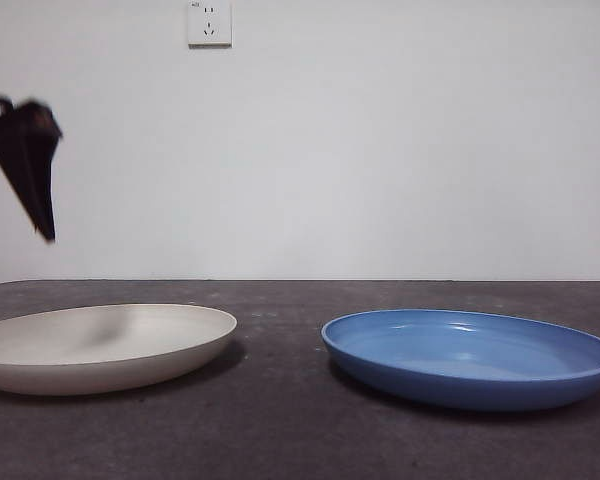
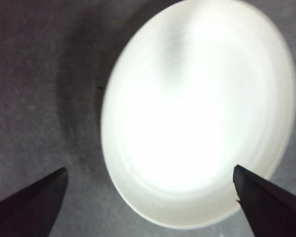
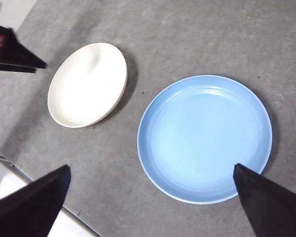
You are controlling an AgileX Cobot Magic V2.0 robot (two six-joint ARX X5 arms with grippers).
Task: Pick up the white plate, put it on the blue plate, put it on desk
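Note:
The white plate (image 1: 100, 345) lies on the desk (image 1: 280, 430) at the left; the blue plate (image 1: 470, 355) lies at the right, apart from it. My left gripper (image 1: 35, 190) hangs open and empty above the white plate's left side. In the left wrist view the white plate (image 2: 197, 113) fills the picture and the left gripper (image 2: 150, 185) is open over the plate's rim. My right gripper (image 3: 150, 180) is open and empty, high above the desk. The right wrist view shows the blue plate (image 3: 204, 138), the white plate (image 3: 86, 84) and the left gripper (image 3: 12, 52).
A wall socket (image 1: 209, 22) is on the white wall behind the desk. The desk's edge (image 3: 44, 190) shows in the right wrist view, near the white plate. Bare desk lies between the two plates (image 1: 280, 340).

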